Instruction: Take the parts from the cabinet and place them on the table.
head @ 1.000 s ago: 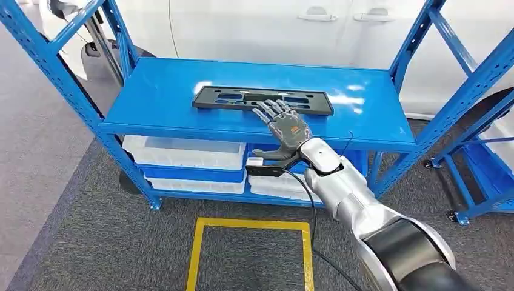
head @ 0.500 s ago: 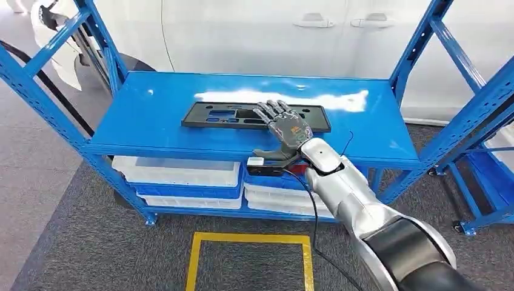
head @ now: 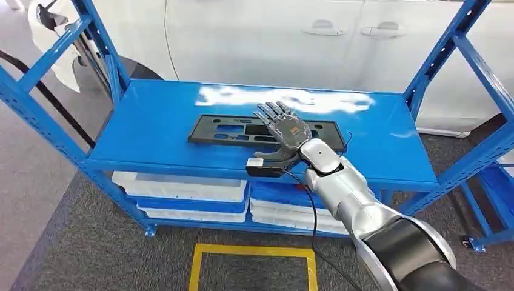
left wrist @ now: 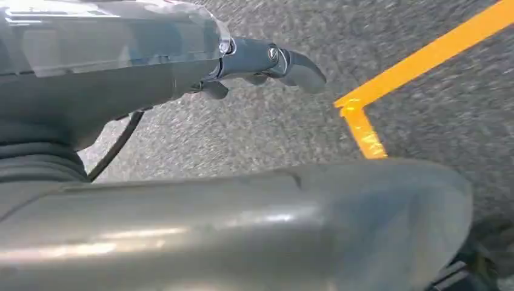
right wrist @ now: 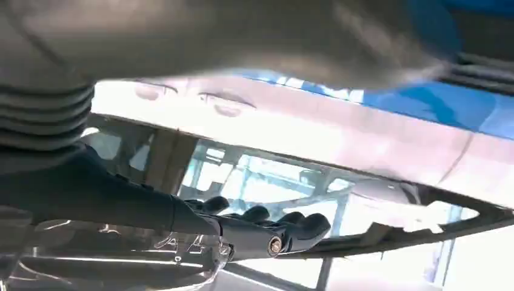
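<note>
Right robot hand (head: pixel 283 128) advanced over black part (head: pixel 230 130), contact unclear.

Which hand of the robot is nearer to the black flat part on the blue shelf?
The right hand. It is stretched out over the black flat part on the blue shelf, fingers spread. The left hand hangs low above the grey floor by the yellow line, away from the shelf.
</note>
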Motion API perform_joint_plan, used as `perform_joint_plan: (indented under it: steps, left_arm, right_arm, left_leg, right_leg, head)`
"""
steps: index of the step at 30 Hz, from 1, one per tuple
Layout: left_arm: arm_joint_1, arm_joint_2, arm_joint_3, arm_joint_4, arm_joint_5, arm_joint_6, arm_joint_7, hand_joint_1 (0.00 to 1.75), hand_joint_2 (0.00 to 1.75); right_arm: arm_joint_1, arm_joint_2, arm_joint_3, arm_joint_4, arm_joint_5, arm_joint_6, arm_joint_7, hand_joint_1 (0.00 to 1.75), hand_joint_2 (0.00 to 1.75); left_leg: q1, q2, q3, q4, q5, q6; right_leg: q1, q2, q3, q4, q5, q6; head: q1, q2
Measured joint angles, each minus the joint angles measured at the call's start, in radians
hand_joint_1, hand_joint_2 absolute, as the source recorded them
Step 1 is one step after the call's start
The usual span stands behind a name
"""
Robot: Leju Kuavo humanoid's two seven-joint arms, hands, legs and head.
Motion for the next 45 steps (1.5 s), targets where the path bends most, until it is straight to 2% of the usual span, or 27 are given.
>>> perform_joint_plan:
  steps: [4, 5, 8, 9, 10, 11, 14, 15, 16, 19, 20, 21, 22, 23, 24, 25, 26, 27, 30, 31, 34, 36, 37, 40, 41, 43, 45]
  left_arm:
    - [-0.007, 0.000, 0.000, 0.000, 0.000, -0.006, -0.006, 0.00, 0.00]
    - [-0.006, 0.000, 0.000, 0.000, 0.000, -0.007, -0.006, 0.00, 0.00]
    - [-0.007, 0.001, 0.000, 0.000, 0.001, -0.013, -0.005, 0.00, 0.00]
    - [-0.006, 0.001, 0.000, 0.000, 0.001, -0.014, -0.005, 0.00, 0.00]
    - [-0.005, 0.001, 0.000, 0.000, 0.001, -0.014, -0.005, 0.00, 0.00]
    - [-0.004, 0.001, 0.000, 0.000, 0.001, -0.015, -0.005, 0.00, 0.00]
    - [-0.004, 0.004, 0.000, 0.000, -0.001, -0.017, -0.005, 0.00, 0.00]
    - [-0.006, 0.005, 0.000, 0.000, -0.001, -0.019, -0.005, 0.00, 0.00]
    - [-0.009, 0.005, -0.001, 0.000, -0.002, -0.020, -0.005, 0.00, 0.00]
    - [-0.007, 0.007, -0.002, 0.000, -0.003, -0.023, -0.005, 0.00, 0.00]
    - [-0.007, 0.006, -0.002, 0.000, -0.004, -0.024, -0.005, 0.00, 0.00]
    - [-0.009, 0.006, -0.002, 0.000, -0.005, -0.026, -0.005, 0.00, 0.00]
    - [-0.011, 0.006, -0.003, 0.000, -0.005, -0.026, -0.007, 0.00, 0.00]
    - [-0.012, 0.006, -0.003, 0.000, -0.006, -0.026, -0.008, 0.00, 0.00]
    - [-0.012, 0.006, -0.003, 0.000, -0.006, -0.026, -0.008, 0.00, 0.00]
    - [-0.011, 0.006, -0.003, 0.000, -0.006, -0.026, -0.008, 0.00, 0.00]
    - [-0.010, 0.006, -0.003, 0.000, -0.006, -0.026, -0.008, 0.00, 0.00]
    - [-0.011, 0.006, -0.003, 0.000, -0.006, -0.026, -0.008, 0.00, 0.00]
    - [-0.013, 0.006, -0.003, 0.000, -0.003, -0.024, -0.010, 0.00, 0.00]
    - [-0.014, 0.006, -0.003, 0.000, -0.002, -0.024, -0.010, 0.00, 0.00]
    - [-0.014, 0.006, -0.003, 0.000, -0.002, -0.024, -0.010, 0.00, 0.00]
    - [-0.013, 0.006, -0.003, 0.000, 0.000, -0.023, -0.009, 0.00, 0.00]
    - [-0.014, 0.006, -0.003, 0.000, 0.000, -0.023, -0.009, 0.00, 0.00]
    - [-0.010, 0.006, -0.003, 0.000, 0.000, -0.023, -0.009, 0.00, 0.00]
    - [-0.006, 0.006, -0.003, 0.000, 0.000, -0.023, -0.009, 0.00, 0.00]
    - [-0.005, 0.006, -0.003, 0.000, 0.001, -0.023, -0.009, 0.00, 0.00]
    - [-0.006, 0.007, -0.003, 0.000, 0.002, -0.016, -0.010, 0.00, 0.00]
  right_arm:
    - [0.000, -0.005, 0.013, 0.007, 0.031, 0.060, 0.087, 0.00, 1.75]
    - [-0.004, -0.011, 0.015, 0.011, 0.033, 0.080, 0.116, 0.00, 1.75]
    - [-0.007, -0.023, 0.016, 0.028, 0.042, 0.142, 0.210, 0.00, 1.75]
    - [-0.005, -0.030, 0.017, 0.037, 0.047, 0.158, 0.237, 0.00, 1.75]
    - [-0.003, -0.039, 0.017, 0.044, 0.049, 0.170, 0.259, 0.00, 1.75]
    - [-0.003, -0.048, 0.017, 0.050, 0.051, 0.179, 0.277, 0.00, 1.75]
    - [-0.006, -0.071, 0.017, 0.061, 0.057, 0.206, 0.296, 0.00, 1.75]
    - [-0.006, -0.079, 0.017, 0.066, 0.057, 0.215, 0.292, 0.00, 1.75]
    - [-0.007, -0.086, 0.017, 0.069, 0.055, 0.223, 0.288, 0.00, 1.75]
    - [-0.009, -0.099, 0.016, 0.072, 0.059, 0.225, 0.286, 0.00, 1.75]
    - [-0.010, -0.108, 0.017, 0.073, 0.067, 0.226, 0.292, 0.00, 1.75]
    - [-0.010, -0.114, 0.017, 0.075, 0.076, 0.230, 0.297, 0.28, 1.75]
    - [-0.010, -0.115, 0.018, 0.077, 0.085, 0.237, 0.301, 0.28, 1.75]
    - [-0.008, -0.117, 0.020, 0.080, 0.093, 0.244, 0.306, 1.33, 1.75]
    - [-0.005, -0.119, 0.023, 0.083, 0.100, 0.244, 0.307, 1.66, 1.75]
    - [-0.002, -0.119, 0.024, 0.084, 0.103, 0.244, 0.309, 1.66, 1.75]
    - [0.001, -0.121, 0.024, 0.087, 0.104, 0.243, 0.309, 1.69, 1.75]
    - [0.002, -0.121, 0.025, 0.089, 0.105, 0.242, 0.306, 1.66, 1.75]
    - [0.000, -0.122, 0.025, 0.090, 0.108, 0.231, 0.291, 1.71, 1.75]
    - [-0.001, -0.122, 0.025, 0.089, 0.108, 0.218, 0.282, 1.71, 1.75]
    - [-0.001, -0.122, 0.025, 0.089, 0.107, 0.181, 0.257, 1.71, 1.75]
    - [-0.001, -0.121, 0.025, 0.088, 0.107, 0.172, 0.251, 1.75, 1.75]
    - [-0.002, -0.121, 0.025, 0.087, 0.107, 0.169, 0.251, 1.75, 1.75]
    - [0.000, -0.121, 0.024, 0.088, 0.100, 0.151, 0.234, 1.75, 1.75]
    - [0.002, -0.120, 0.023, 0.088, 0.092, 0.136, 0.218, 1.75, 1.75]
    - [0.002, -0.116, 0.016, 0.086, 0.071, 0.104, 0.180, 1.75, 1.75]
    - [0.002, -0.107, 0.003, 0.073, 0.042, 0.064, 0.128, 1.75, 1.75]
  left_leg:
    - [0.000, 0.001, 0.010, 0.005, -0.012, -0.023]
    - [0.003, 0.003, -0.007, 0.042, -0.020, -0.025]
    - [0.008, 0.004, -0.137, 0.271, -0.114, -0.040]
    - [0.009, 0.004, -0.175, 0.322, -0.132, -0.043]
    - [0.009, 0.004, -0.191, 0.328, -0.123, -0.043]
    - [0.010, 0.004, -0.184, 0.287, -0.087, -0.042]
    - [0.010, 0.005, -0.090, 0.032, 0.072, -0.031]
    - [0.002, 0.005, -0.089, 0.015, 0.043, -0.025]
    - [0.001, 0.005, -0.088, 0.012, 0.039, -0.020]
    - [0.000, 0.004, -0.082, 0.014, 0.056, -0.008]
    - [0.010, 0.006, -0.075, 0.003, 0.064, 0.000]
    - [0.011, 0.006, -0.072, -0.001, 0.068, 0.004]
    - [0.011, 0.007, -0.072, -0.001, 0.068, 0.010]
    - [0.010, 0.007, -0.073, -0.001, 0.068, 0.011]
    - [0.009, 0.007, -0.074, 0.000, 0.068, 0.012]
    - [0.009, 0.007, -0.075, 0.001, 0.067, 0.012]
    - [0.009, 0.006, -0.075, 0.002, 0.067, 0.012]
    - [0.009, 0.006, -0.075, 0.003, 0.066, 0.011]
    - [0.009, 0.005, -0.075, 0.009, 0.062, 0.004]
    - [0.000, 0.005, -0.079, 0.014, 0.058, -0.002]
    - [0.004, 0.005, -0.077, 0.010, 0.059, -0.016]
    - [0.005, 0.005, -0.081, 0.022, 0.046, -0.026]
    - [0.004, 0.006, -0.097, 0.061, 0.018, -0.031]
    - [0.009, 0.006, -0.211, 0.304, -0.090, -0.041]
    - [0.011, 0.006, -0.231, 0.343, -0.092, -0.042]
    - [0.012, 0.006, -0.199, 0.270, -0.035, -0.042]
    - [0.014, 0.008, -0.107, 0.074, 0.058, -0.038]
  right_leg:
    - [-0.005, 0.001, 0.020, -0.006, -0.003, -0.020]
    - [-0.007, 0.001, 0.031, -0.010, -0.007, -0.026]
    - [-0.008, 0.001, 0.044, -0.010, -0.021, -0.033]
    - [-0.008, 0.001, 0.048, -0.008, -0.026, -0.032]
    - [-0.009, 0.001, 0.052, -0.006, -0.031, -0.030]
    - [-0.009, 0.001, 0.056, -0.003, -0.036, -0.029]
    - [-0.009, 0.002, 0.067, 0.007, -0.051, -0.021]
    - [-0.005, 0.003, 0.066, 0.012, -0.051, -0.016]
    - [-0.005, 0.005, 0.060, 0.012, -0.051, -0.012]
    - [-0.005, 0.006, 0.065, 0.009, -0.052, 0.001]
    - [0.000, 0.007, 0.068, 0.010, -0.056, 0.009]
    - [-0.007, 0.006, 0.065, 0.026, -0.070, 0.015]
    - [-0.008, 0.004, 0.043, 0.074, -0.106, 0.021]
    - [-0.012, 0.003, 0.006, 0.155, -0.149, 0.026]
    - [-0.014, 0.003, -0.040, 0.251, -0.191, 0.032]
    - [-0.016, 0.003, -0.073, 0.318, -0.213, 0.035]
    - [-0.017, 0.002, -0.084, 0.340, -0.210, 0.038]
    - [-0.019, 0.001, -0.072, 0.313, -0.186, 0.038]
    - [-0.021, 0.001, 0.067, 0.048, -0.069, 0.028]
    - [-0.013, 0.001, 0.082, 0.016, -0.077, 0.023]
    - [-0.010, 0.002, 0.077, 0.019, -0.075, 0.008]
    - [-0.021, -0.003, 0.085, 0.006, -0.068, -0.004]
    - [-0.022, -0.004, 0.086, 0.004, -0.068, -0.011]
    - [-0.020, -0.009, 0.085, 0.006, -0.069, -0.015]
    - [-0.020, -0.009, 0.085, 0.007, -0.070, -0.015]
    - [-0.021, -0.007, 0.087, 0.012, -0.074, -0.013]
    - [-0.022, -0.003, 0.087, 0.021, -0.080, -0.006]
  head:
    - [0.001, 0.000]
    - [0.001, 0.000]
    - [0.001, 0.000]
    - [0.001, 0.000]
    - [0.001, 0.000]
    - [0.001, 0.000]
    - [0.001, 0.000]
    - [0.001, 0.000]
    - [0.001, 0.000]
    - [0.001, 0.000]
    - [0.001, 0.000]
    - [0.001, 0.000]
    - [0.001, 0.000]
    - [0.001, 0.000]
    - [0.001, 0.000]
    - [0.001, 0.000]
    - [0.001, 0.000]
    - [0.001, 0.000]
    - [0.001, 0.000]
    - [0.001, 0.000]
    - [0.001, 0.000]
    - [0.001, 0.000]
    - [0.001, 0.000]
    - [0.001, 0.000]
    - [0.001, 0.000]
    - [0.001, 0.000]
    - [0.001, 0.000]
